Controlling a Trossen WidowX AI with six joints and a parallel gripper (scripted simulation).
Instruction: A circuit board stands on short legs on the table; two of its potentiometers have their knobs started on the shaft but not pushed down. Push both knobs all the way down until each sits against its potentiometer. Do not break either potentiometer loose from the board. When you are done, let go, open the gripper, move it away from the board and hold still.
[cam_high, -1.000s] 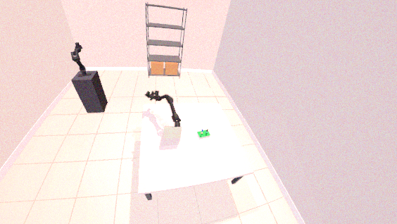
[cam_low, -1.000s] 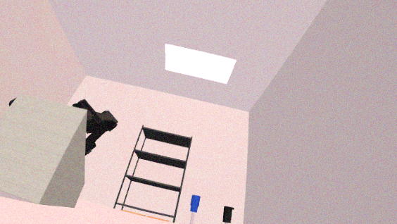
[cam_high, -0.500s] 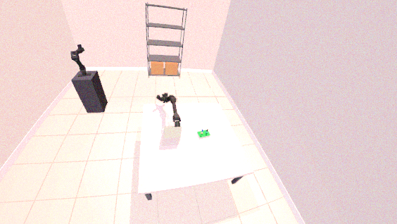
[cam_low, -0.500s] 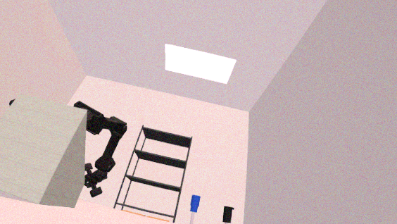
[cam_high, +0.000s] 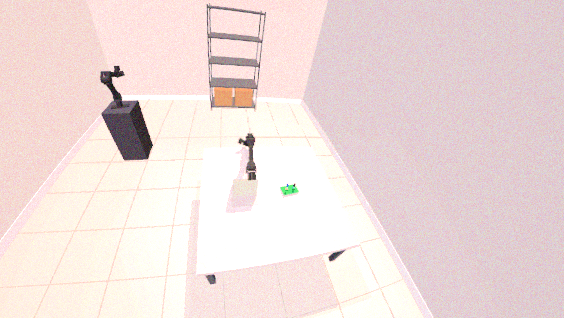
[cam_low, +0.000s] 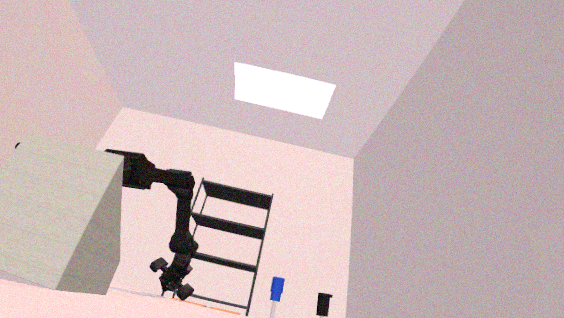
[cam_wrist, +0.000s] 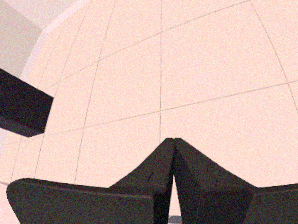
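Note:
The green circuit board (cam_high: 289, 190) stands right of the arm on the white table (cam_high: 280, 230). A blue knob (cam_high: 287, 185) (cam_low: 277, 288) shows above it, with a length of pale shaft below the knob in the exterior view. A black knob (cam_high: 294, 185) (cam_low: 324, 304) is to its right, with only a little pale shaft visible at the picture's bottom edge. The board and potentiometer bodies are hidden in the exterior view, so the knobs' seating cannot be told. My gripper (cam_high: 242, 141) (cam_wrist: 173, 145) is shut and empty, near the table's far edge, well away from the board.
A pale box (cam_high: 245, 191) (cam_low: 50, 215) stands by the arm's base, left of the board. Beyond the table are a dark pedestal (cam_high: 129, 132) (cam_wrist: 25, 107) carrying another arm (cam_high: 114, 89) and a shelf rack (cam_high: 234, 61) (cam_low: 237, 193) with orange boxes.

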